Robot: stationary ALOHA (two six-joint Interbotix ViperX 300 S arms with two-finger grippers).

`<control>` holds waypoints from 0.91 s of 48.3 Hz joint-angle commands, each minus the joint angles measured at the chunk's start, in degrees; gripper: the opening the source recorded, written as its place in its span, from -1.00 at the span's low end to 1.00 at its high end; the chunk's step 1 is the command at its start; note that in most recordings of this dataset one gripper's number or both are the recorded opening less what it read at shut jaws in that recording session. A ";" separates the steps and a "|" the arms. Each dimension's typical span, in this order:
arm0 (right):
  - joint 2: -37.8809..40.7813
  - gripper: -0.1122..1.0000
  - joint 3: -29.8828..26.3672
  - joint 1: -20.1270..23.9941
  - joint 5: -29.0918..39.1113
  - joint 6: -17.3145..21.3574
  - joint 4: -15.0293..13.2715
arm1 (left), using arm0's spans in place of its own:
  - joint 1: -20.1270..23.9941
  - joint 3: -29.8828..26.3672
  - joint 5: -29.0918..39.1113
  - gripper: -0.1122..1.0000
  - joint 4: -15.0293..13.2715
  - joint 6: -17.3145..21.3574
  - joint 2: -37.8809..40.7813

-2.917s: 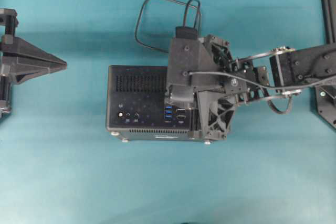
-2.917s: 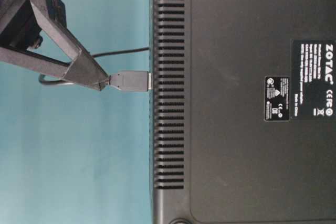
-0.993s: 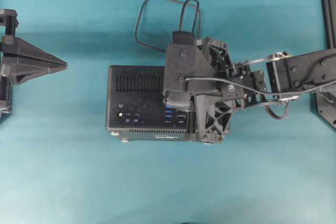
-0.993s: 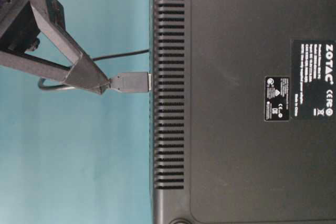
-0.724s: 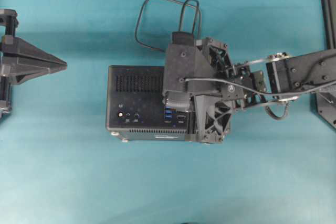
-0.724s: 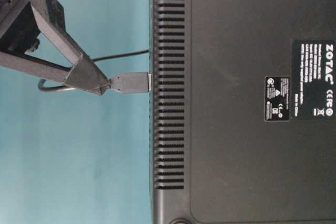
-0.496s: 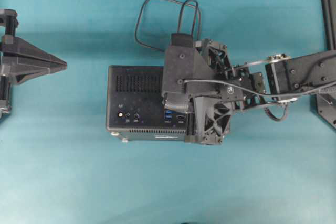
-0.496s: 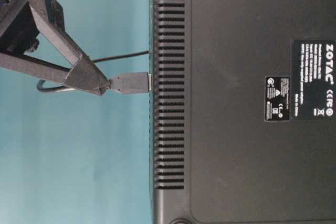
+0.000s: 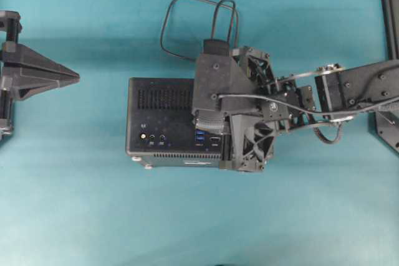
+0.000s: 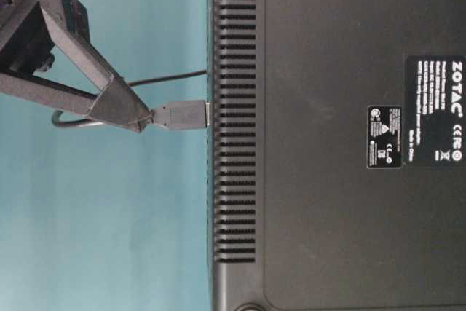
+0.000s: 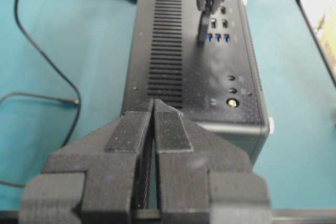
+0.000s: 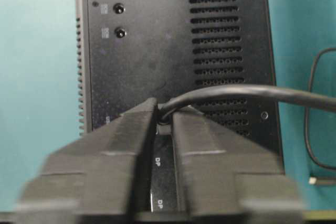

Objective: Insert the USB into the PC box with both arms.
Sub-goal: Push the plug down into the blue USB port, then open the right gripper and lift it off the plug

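Observation:
The PC box (image 9: 162, 116) lies mid-table with its port face up, showing blue ports (image 9: 200, 137). The USB plug (image 10: 180, 114) stands on that face, its metal end against the box (image 10: 328, 180), beside the blue ports (image 11: 218, 38). Its cable (image 9: 165, 29) loops behind the box. My right gripper (image 10: 149, 116) holds the plug's rear end, jaws only narrowly apart around it (image 12: 164, 114). My left gripper (image 9: 78, 77) is shut and empty, hovering left of the box (image 11: 178, 66) without touching it.
The right arm's wrist (image 9: 218, 91) covers the box's right half from above. The cable's slim free tip (image 11: 73, 101) lies on the teal cloth. A black frame post (image 9: 389, 4) stands at the far right edge.
The right wrist has barely moved over the box and its fingers look a touch wider. The plug stays against the port face. The left arm has not moved.

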 commanded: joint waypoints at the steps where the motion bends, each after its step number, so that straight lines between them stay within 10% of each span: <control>1: -1.32 -0.37 -1.85 0.26 -0.18 0.79 0.18 | -0.26 -0.44 -0.53 -0.80 0.18 0.09 0.18; 23: -2.20 0.29 -3.96 0.26 5.10 0.79 0.18 | -0.26 -0.35 -0.62 -0.80 0.18 0.18 0.18; 44: -8.79 0.32 1.32 0.44 4.31 0.79 0.09 | -1.14 -0.44 -0.53 -0.80 0.18 0.18 -1.32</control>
